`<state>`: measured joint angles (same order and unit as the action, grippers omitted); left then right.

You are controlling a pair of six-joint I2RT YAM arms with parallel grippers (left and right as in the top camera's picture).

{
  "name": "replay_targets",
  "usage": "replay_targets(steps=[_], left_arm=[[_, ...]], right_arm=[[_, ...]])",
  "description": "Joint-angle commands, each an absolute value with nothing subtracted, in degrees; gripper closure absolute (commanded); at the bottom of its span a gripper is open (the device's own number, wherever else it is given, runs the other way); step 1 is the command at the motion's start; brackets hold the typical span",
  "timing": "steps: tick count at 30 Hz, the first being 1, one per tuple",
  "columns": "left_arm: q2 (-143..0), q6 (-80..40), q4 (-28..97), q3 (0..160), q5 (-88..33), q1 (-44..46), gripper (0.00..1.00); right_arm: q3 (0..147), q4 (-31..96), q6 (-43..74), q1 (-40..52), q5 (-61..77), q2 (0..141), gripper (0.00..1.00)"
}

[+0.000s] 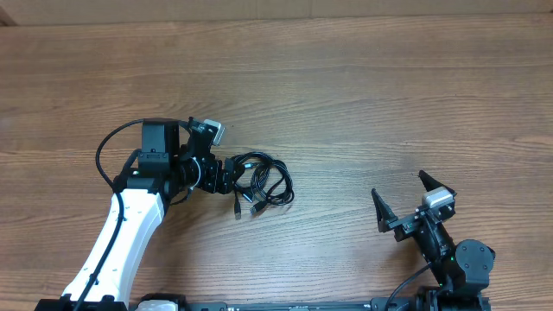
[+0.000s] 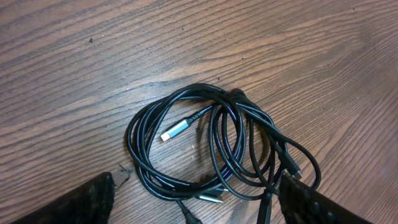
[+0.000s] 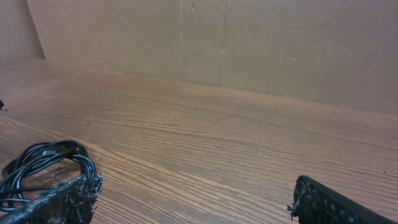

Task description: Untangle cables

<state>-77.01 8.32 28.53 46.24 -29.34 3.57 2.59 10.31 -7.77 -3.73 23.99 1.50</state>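
Note:
The cables (image 1: 263, 181) lie as one tangled bundle of thin black loops on the wooden table, left of centre. In the left wrist view the cables (image 2: 211, 143) fill the middle, with a silver-tipped plug (image 2: 177, 129) lying inside the loops. My left gripper (image 1: 232, 175) is at the bundle's left edge. Its jaws stand wide apart well above the near strands, and the left gripper (image 2: 199, 205) grips nothing. My right gripper (image 1: 399, 183) is open and empty, far right of the bundle. In the right wrist view the cables (image 3: 37, 165) show at the far left, beyond the right gripper (image 3: 196, 205).
A brown cardboard wall (image 3: 249, 43) stands behind the wooden table (image 1: 363, 95). The thicker black wire (image 1: 108, 147) of the left arm loops out to the left of its wrist.

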Motion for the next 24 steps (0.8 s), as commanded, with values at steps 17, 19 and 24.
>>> replay_targets(steps=[17,19,24], left_arm=[[-80.2,7.0,26.9,47.7,-25.1,3.8,0.08],[-80.2,7.0,27.0,47.7,-25.1,3.8,0.07],[-80.2,7.0,26.9,47.7,-25.1,3.8,0.07]], right_arm=[[3.7,11.3,-8.2,-3.9,23.6,1.4,0.0],[3.7,11.3,-8.2,-3.9,23.6,1.4,0.0],[3.7,11.3,-8.2,-3.9,23.6,1.4,0.0]])
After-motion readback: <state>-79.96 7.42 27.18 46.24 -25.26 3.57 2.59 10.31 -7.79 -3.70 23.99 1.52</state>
